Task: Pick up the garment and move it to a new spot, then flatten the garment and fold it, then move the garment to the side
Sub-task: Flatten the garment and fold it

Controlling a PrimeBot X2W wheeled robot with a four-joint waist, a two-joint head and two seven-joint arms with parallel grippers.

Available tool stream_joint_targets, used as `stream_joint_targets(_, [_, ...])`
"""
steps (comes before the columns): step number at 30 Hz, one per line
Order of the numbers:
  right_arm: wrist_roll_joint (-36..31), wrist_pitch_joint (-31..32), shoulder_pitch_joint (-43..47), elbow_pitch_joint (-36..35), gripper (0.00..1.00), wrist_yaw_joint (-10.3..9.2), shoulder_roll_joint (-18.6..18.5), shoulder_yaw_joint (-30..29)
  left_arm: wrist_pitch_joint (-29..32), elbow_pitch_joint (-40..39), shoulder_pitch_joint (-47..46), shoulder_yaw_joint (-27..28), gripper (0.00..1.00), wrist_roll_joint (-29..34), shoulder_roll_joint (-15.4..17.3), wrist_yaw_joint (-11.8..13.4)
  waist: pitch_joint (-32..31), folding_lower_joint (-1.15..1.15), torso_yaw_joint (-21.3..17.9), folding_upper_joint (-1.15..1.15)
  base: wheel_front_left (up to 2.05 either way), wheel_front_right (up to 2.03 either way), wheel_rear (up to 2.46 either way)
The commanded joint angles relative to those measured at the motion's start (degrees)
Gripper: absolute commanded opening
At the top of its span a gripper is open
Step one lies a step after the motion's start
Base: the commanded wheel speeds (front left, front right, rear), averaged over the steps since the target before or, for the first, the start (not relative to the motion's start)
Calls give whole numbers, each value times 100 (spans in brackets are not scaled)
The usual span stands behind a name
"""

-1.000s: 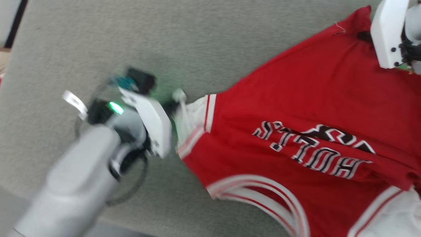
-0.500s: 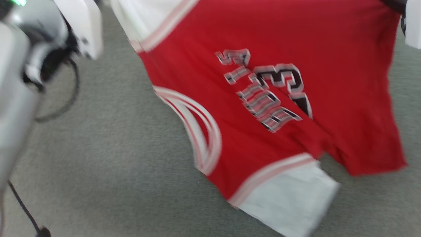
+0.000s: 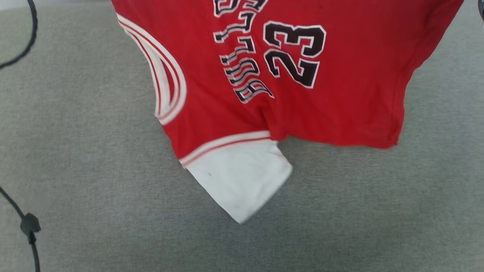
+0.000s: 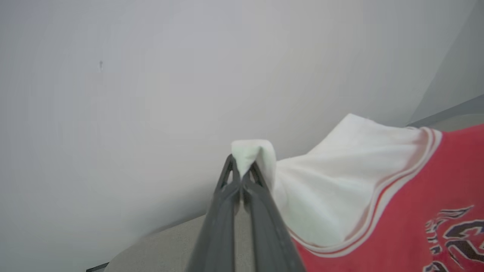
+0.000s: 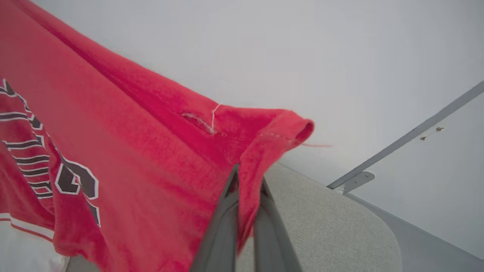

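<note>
Head view: the red jersey T-shirt (image 3: 340, 94) hangs spread above the grey tabletop (image 3: 94, 170), its "23" showing and a white sleeve (image 3: 238, 177) lowest. A black cable (image 3: 26, 223) runs along the left edge.

Left wrist view: the left tool (image 4: 242, 172) pinches the edge of a second sleeve (image 4: 332, 181).

Right wrist view: the right tool (image 5: 247, 177) pinches a red hemmed corner of the shirt.

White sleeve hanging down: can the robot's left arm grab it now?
Probably not: the left gripper is shut on the other sleeve, holding the garment up, so it isn't free.
</note>
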Motion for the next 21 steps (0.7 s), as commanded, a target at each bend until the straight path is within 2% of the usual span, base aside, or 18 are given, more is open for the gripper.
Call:
stream_joint_targets(1, [-72, -8, -52, 25, 0, -4, 11, -69, -68, 84, -154, 25, 0, 65, 16, -27, -40, 0, -65, 0, 0, 0, 0])
stream_joint_targets(5, [-279, -211, -124, 166, 0, -4, 173, -299, -484, 385, -495, 29, 0, 252, -61, -68, 30, 0, -136, 0, 0, 0, 0])
stream_joint_targets(11, [-952, -938, -530, 861, 0, -5, 574, -668, -1644, 916, -1227, 43, 0, 720, -264, -17, 358, 0, -208, 0, 0, 0, 0])
stream_joint_targets(16, [-1637, -1887, -1082, 1685, 0, -6, 1044, -892, -2915, 1434, -2012, 8, 0, 1223, -443, 175, 691, 0, -242, 0, 0, 0, 0])
stream_joint_targets(21, [-2526, -3252, -1659, 2557, 0, -10, 1443, -1161, -4070, 1917, -2659, -51, 0, 1613, -621, 333, 914, 0, -195, 0, 0, 0, 0])
